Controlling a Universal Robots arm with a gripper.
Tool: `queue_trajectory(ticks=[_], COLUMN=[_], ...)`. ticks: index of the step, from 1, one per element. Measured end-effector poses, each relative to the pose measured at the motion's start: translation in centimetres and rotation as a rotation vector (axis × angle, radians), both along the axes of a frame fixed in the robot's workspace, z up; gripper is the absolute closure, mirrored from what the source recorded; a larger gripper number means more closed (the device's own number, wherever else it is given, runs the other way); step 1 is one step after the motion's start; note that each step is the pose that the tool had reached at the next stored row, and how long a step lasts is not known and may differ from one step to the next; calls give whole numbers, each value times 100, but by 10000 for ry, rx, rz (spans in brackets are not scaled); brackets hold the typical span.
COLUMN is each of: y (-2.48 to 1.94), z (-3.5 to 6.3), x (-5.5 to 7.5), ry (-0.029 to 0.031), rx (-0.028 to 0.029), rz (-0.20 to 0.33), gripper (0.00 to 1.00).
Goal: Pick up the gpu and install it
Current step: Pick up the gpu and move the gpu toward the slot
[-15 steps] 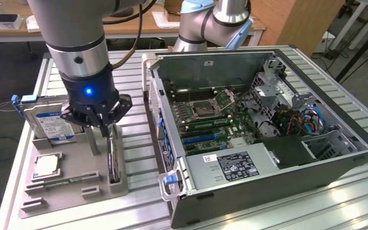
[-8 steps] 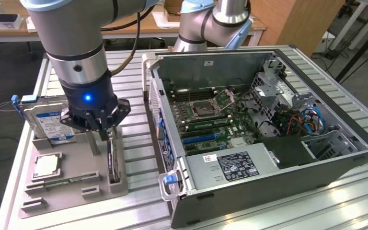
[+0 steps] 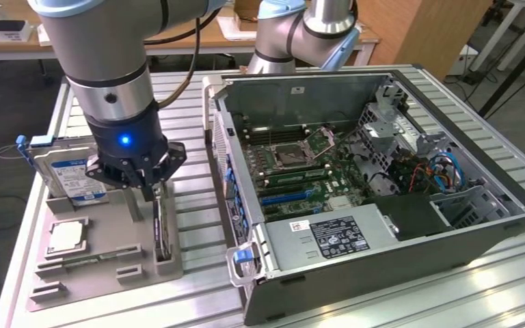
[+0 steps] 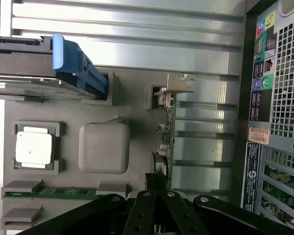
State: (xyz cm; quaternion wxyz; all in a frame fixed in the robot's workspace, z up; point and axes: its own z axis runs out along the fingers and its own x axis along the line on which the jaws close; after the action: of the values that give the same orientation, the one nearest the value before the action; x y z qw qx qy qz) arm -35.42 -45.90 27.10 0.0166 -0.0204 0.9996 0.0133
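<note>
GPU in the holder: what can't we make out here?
Wrist view: the gpu stands edge-on, so its faces are hidden.
Exterior view: the gripper covers one end of the gpu, hiding whether it touches the card.
Wrist view: the gripper's own links cover that contact too.
Exterior view: the label of the hard drive is partly behind the arm.

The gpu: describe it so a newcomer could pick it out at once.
On the exterior view's left of the open computer case sits a grey tray. Along its case-side edge stands the gpu: a thin dark card on edge, silver bracket at one end, unlike the thick blue-labelled hard drive.
</note>
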Motion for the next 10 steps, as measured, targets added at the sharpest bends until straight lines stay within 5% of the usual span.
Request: queue_trajectory(ticks=[10], y=[-91], z=[-9], x=[0], ry=[0], rx=[-1], rz=[-3], gripper=[89])
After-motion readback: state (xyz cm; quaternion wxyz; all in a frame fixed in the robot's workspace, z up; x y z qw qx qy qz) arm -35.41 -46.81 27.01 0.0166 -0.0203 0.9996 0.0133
